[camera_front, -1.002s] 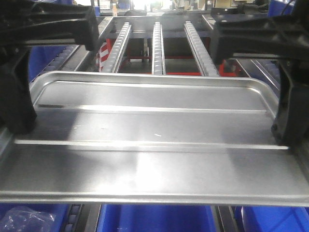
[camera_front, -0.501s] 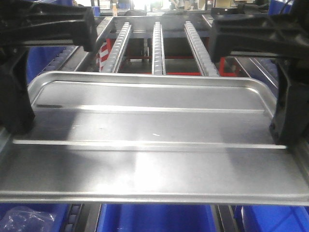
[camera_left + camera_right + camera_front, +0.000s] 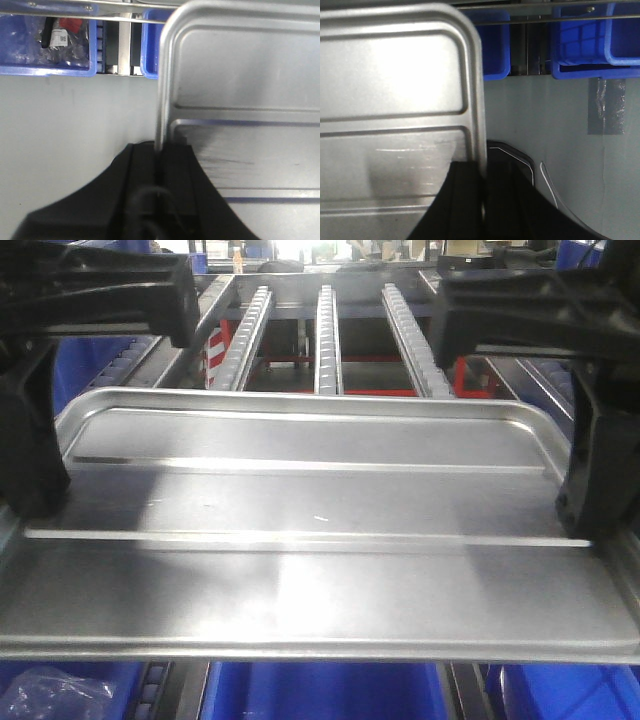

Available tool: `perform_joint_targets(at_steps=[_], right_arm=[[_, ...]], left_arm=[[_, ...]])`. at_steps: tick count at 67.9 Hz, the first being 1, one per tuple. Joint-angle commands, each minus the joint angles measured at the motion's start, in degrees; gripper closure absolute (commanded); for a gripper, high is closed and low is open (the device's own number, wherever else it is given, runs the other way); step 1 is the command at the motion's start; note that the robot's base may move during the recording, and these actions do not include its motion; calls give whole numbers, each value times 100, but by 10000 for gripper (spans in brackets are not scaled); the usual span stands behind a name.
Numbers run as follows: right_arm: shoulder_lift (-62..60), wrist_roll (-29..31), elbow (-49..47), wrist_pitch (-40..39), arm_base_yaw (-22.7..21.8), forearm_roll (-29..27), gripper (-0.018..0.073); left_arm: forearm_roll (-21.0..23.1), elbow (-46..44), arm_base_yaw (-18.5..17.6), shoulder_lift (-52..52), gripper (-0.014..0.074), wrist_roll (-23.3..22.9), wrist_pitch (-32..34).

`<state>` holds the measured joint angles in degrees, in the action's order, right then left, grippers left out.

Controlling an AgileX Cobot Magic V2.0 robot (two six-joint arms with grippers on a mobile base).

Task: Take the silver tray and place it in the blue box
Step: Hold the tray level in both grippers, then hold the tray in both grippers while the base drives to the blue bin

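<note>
Exterior front-facing: silver tray (image 3: 320, 580) between left claw (image 3: 36, 502) and right claw (image 3: 588, 522), both clenched on its rim

Blue box (image 3: 320, 695) mostly behind silver tray (image 3: 320, 540)

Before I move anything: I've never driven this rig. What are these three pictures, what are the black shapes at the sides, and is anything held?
This is a two-armed robot on a mobile base. The wide picture looks forward from its body. The other two come from a camera on each wrist, looking along the hand. The black shapes are the left hand and the right hand. Each is shut on one short side rim of the large shiny silver metal tray, so the tray is held between them. Beyond the tray run three metal roller rails. Just below its near rim a bright blue plastic box shows. More blue bins appear in the wrist views.
</note>
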<state>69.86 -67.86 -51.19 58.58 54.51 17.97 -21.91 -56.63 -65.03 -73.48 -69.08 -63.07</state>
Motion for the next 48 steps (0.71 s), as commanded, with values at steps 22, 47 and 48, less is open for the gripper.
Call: perform_joint_targets(at_steps=[22, 47, 48], right_arm=[[-160, -46, -191, -356, 19, 204, 503], [-160, -46, -191, -356, 19, 204, 503], [-160, -46, -191, -356, 19, 204, 503]], left_arm=[[-52, -148, -83, 162, 696, 10, 150], [-52, -148, -83, 162, 696, 10, 150], [-52, -148, -83, 162, 696, 10, 150]])
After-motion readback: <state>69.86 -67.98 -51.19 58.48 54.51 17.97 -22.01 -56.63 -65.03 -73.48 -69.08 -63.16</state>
